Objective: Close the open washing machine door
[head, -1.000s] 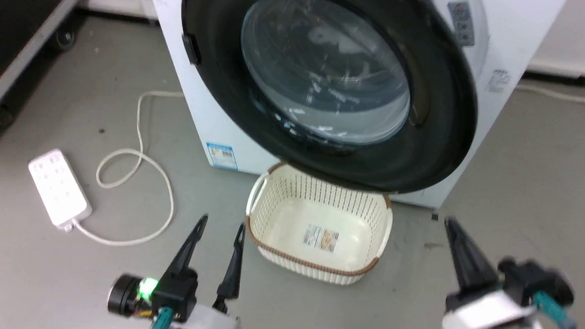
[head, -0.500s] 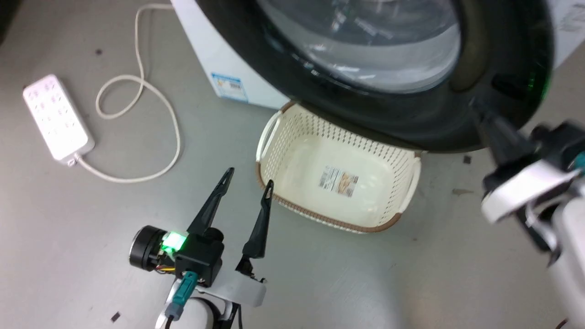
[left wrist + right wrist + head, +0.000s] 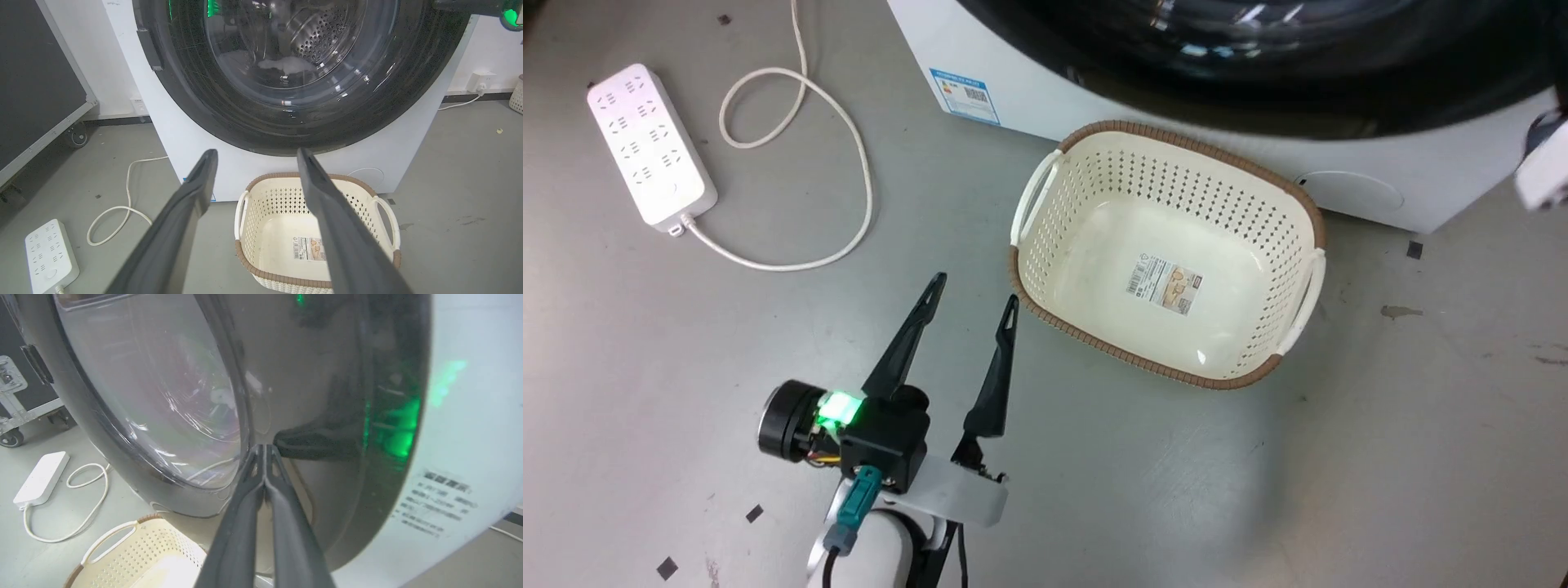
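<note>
The washing machine door [image 3: 294, 122] is a big black ring with a domed glass window. It lies close against the white washing machine [image 3: 192, 163]; I cannot tell whether it is latched. My right gripper [image 3: 264, 447] is shut with nothing in it. Its tips touch the door's black frame [image 3: 327, 396] just beside the glass. In the head view the door's lower rim [image 3: 1258, 82] runs along the top, above the machine front [image 3: 1029, 106] and its blue-white sticker [image 3: 965, 95]. My left gripper [image 3: 975, 289] hovers open and empty over the floor, left of the basket.
A cream basket [image 3: 1045, 269] with a brown rim stands empty on the floor in front of the machine. A white power strip [image 3: 649, 147] and its looped cable [image 3: 849, 163] lie at the left. A black wheeled case [image 3: 36, 94] stands beside the machine.
The head camera has tipped down. My right gripper moved level from the lower right to the door's frame, and the door swung in from over the basket toward the machine. The left gripper stays open.
</note>
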